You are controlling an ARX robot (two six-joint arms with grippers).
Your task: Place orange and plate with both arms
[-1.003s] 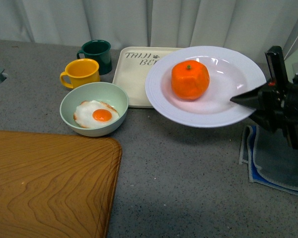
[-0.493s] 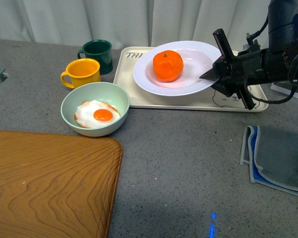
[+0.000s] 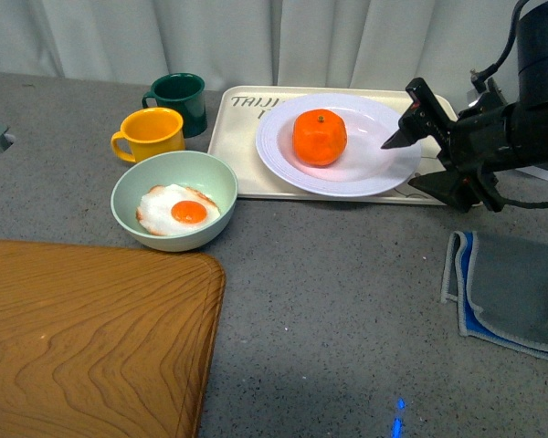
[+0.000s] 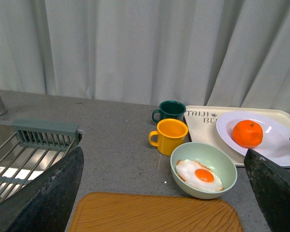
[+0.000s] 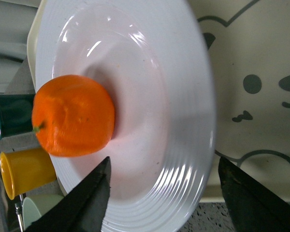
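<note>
You are viewing the orange (image 3: 319, 137) sitting in the plate (image 3: 374, 178), which is resting on the tray (image 3: 233, 137), with two mugs (image 3: 149, 133) standing left of it, the bowl (image 3: 173, 199) lying before them, and the cloth (image 3: 511, 292) lying at right.

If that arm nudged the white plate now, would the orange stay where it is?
Probably it would shift a little: the orange is roundish and lies loose. Its slightly blocky sides may slow rolling. The plate looks glossy, so sliding seems possible, though its raised rim would likely catch it.
</note>
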